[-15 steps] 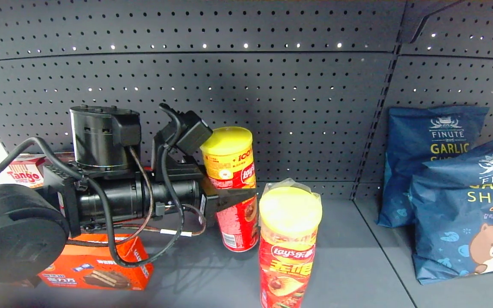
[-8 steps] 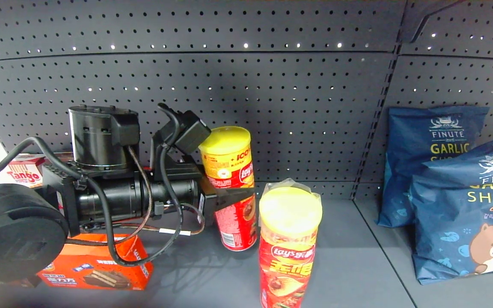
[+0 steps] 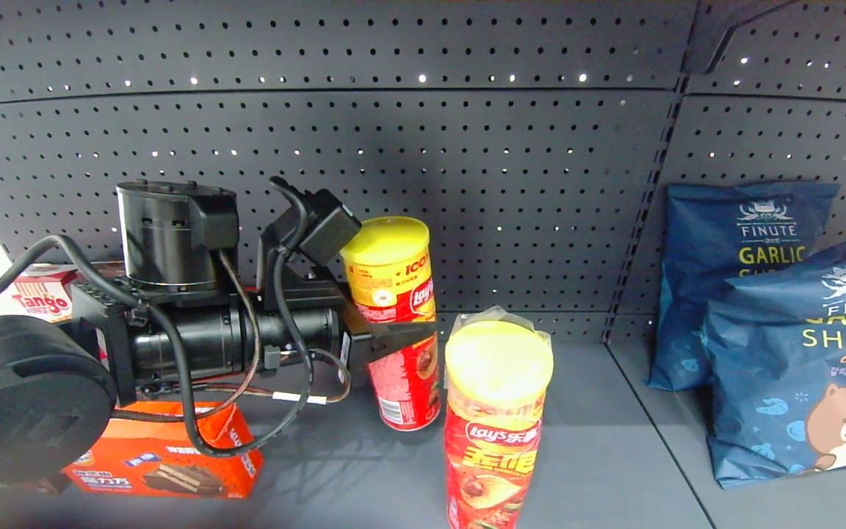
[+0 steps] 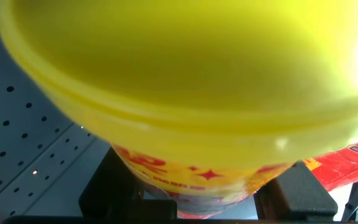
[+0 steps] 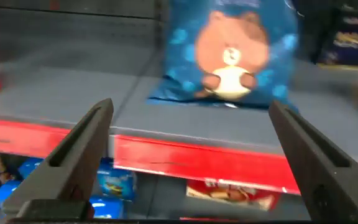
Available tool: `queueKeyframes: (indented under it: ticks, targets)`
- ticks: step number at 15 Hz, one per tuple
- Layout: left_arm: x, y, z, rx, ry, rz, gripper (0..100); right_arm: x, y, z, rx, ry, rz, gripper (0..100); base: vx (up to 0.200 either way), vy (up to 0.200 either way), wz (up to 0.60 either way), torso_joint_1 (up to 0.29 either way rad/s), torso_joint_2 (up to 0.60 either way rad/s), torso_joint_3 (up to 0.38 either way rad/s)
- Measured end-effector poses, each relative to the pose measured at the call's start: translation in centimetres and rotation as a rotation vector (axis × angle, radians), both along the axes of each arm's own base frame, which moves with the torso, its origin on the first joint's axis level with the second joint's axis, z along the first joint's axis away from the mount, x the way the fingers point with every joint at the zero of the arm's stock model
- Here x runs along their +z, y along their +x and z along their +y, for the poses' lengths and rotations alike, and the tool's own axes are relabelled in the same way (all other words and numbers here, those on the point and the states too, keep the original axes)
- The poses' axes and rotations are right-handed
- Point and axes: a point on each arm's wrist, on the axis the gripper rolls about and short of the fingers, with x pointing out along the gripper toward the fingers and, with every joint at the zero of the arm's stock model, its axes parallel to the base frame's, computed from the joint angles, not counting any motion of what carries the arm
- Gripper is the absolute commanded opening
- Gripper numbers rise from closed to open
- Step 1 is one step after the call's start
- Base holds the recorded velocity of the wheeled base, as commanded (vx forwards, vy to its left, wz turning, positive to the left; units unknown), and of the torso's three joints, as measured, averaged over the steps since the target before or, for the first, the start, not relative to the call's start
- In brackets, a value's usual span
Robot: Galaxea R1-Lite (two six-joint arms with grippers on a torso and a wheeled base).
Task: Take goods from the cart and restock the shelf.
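Observation:
A red chips can with a yellow lid [image 3: 392, 294] stands near the back of the grey shelf [image 3: 599, 455], leaning slightly. My left gripper [image 3: 423, 327] is shut on its middle from the left side. In the left wrist view the can's lid [image 4: 185, 74] looms close, with dark fingers [image 4: 114, 186] on either side. A second, similar chips can [image 3: 496, 419] stands in front and to the right, apart from the held one. My right gripper [image 5: 194, 168] is open and holds nothing, in front of the shelf's red front edge [image 5: 166, 155].
Blue shrimp chips bags [image 3: 797, 338] [image 5: 232, 50] lean at the shelf's right. An orange snack box [image 3: 166, 459] lies under my left arm, and a red-and-white box [image 3: 45, 294] sits behind it. Perforated panel [image 3: 467, 162] backs the shelf. More packaged goods sit on the shelf below [image 5: 114, 183].
My left gripper and the held can have barely moved. My right gripper has moved a little.

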Motion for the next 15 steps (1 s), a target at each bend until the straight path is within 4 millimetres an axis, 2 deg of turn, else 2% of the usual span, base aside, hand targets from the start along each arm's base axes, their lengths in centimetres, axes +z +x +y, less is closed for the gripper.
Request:
queueKeyframes:
  ticks: [2,4,10,15]
  targets:
    - [0.00,-0.03,-0.01,-0.001,0.000,0.000,0,-0.05,-0.06,0.35,0.155,-0.010,-0.008,100,0.000,0.000,0.00,0.000,0.00,0.000]
    - [0.00,-0.03,-0.03,-0.001,0.000,0.000,0,-0.08,-0.05,0.35,0.180,-0.011,-0.008,100,0.000,0.000,0.00,0.000,0.00,0.000]
    - [-0.02,-0.07,-0.09,-0.004,0.000,0.001,0,-0.16,0.06,0.12,0.094,0.027,0.006,100,0.000,0.000,0.00,0.000,0.00,0.000]
    - [-0.26,-0.35,-0.05,-0.008,0.004,0.008,0,-0.18,0.08,0.03,0.335,-0.001,0.002,100,0.000,0.000,0.00,0.000,0.00,0.000]
